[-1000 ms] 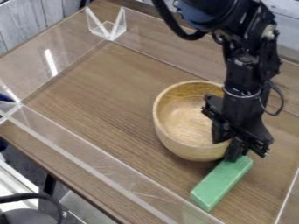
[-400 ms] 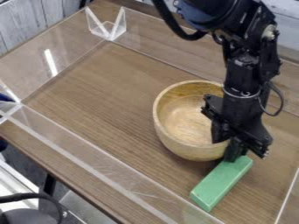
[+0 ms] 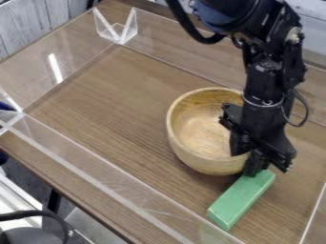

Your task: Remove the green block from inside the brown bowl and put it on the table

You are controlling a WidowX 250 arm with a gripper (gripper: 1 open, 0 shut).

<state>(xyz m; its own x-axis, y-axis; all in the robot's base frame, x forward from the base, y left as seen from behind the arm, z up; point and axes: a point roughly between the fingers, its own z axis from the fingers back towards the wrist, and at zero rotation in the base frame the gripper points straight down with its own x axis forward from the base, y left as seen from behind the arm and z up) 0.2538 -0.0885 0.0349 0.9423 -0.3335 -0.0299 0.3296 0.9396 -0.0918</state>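
Note:
The green block (image 3: 239, 202) lies flat on the table (image 3: 102, 105) at the front right, just outside the brown bowl (image 3: 211, 133). Its far end lies beneath the outer finger of my gripper (image 3: 266, 168), which points straight down and is shut on the bowl's rim. The black arm comes down over the bowl's right rim and hides part of it. The bowl's pale inside holds nothing that I can see.
Low clear acrylic walls (image 3: 76, 167) edge the table on the left and front. A clear acrylic bracket (image 3: 117, 27) stands at the far left corner. The block lies close to the front wall.

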